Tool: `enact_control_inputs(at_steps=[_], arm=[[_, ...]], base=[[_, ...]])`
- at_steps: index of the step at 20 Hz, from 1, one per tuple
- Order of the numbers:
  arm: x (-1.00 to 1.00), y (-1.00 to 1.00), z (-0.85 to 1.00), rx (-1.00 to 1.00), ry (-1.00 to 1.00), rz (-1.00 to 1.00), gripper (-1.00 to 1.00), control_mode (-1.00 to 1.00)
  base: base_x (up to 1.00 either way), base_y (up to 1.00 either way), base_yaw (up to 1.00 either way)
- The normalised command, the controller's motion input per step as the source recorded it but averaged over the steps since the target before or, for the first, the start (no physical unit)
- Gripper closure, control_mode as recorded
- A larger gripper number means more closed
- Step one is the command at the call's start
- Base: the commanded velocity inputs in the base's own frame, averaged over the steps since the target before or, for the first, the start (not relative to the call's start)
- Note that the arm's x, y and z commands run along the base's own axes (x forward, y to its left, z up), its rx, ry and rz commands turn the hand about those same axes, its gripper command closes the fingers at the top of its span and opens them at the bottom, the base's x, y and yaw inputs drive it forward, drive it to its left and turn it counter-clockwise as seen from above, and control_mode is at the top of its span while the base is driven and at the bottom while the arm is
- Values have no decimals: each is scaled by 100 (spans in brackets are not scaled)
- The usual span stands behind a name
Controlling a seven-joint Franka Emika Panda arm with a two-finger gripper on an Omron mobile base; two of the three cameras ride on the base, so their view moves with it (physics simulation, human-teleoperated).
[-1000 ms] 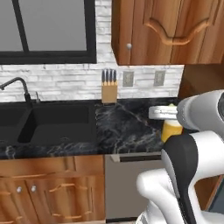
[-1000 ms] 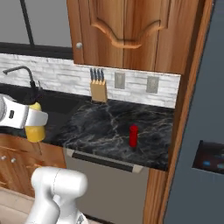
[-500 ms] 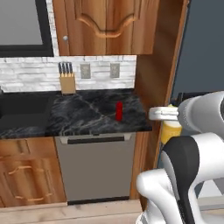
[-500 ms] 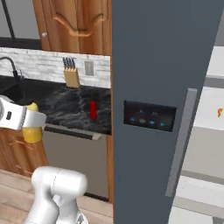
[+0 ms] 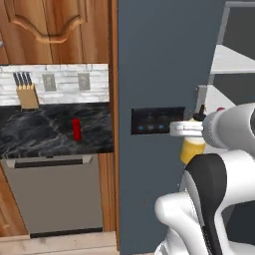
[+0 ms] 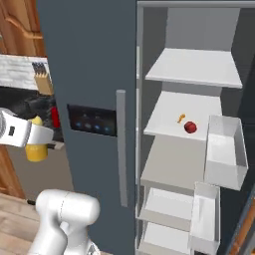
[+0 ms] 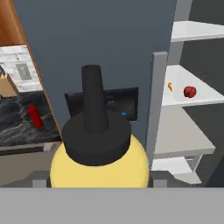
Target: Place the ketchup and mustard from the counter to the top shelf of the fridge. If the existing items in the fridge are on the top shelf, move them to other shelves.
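My gripper [image 5: 192, 135] [image 6: 36, 137] is shut on the mustard [image 5: 191, 150] [image 6: 35, 148], a stubby yellow bottle whose dark top fills the lower hand view [image 7: 98, 165]. I hold it in front of the fridge's closed dark door [image 5: 159, 74] [image 6: 84, 64], left of the open compartment. The ketchup [image 5: 76, 129] [image 7: 35, 116] stands upright on the black counter [image 5: 40, 137] to the left. The top shelf [image 6: 194, 67] [image 7: 197, 30] is bare. On the shelf below it lie the red ball [image 6: 190, 127] [image 7: 189, 92] and the small orange piece [image 6: 182, 118].
The fridge's grey bar handle [image 6: 121, 149] stands between my hand and the open interior. Pale door bins [image 6: 224, 149] hang at the right. A knife block [image 5: 27, 92] sits at the back of the counter above a grey dishwasher front [image 5: 55, 194].
The whole picture has shifted: the base has driven right, from the sink and counter to the fridge. The mustard has stayed in my gripper throughout.
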Motion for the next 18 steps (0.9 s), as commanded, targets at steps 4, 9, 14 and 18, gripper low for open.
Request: enact_control_inputs(at_steps=[4, 9, 14, 18], arm=[[0, 0, 0, 0, 0, 0, 100, 100], [0, 0, 0, 0, 0, 0, 100, 100], [0, 0, 0, 0, 0, 0, 100, 100], [0, 0, 0, 0, 0, 0, 100, 100]], base=[[3, -95, 0], [37, -39, 0], [43, -26, 0], [17, -50, 0]])
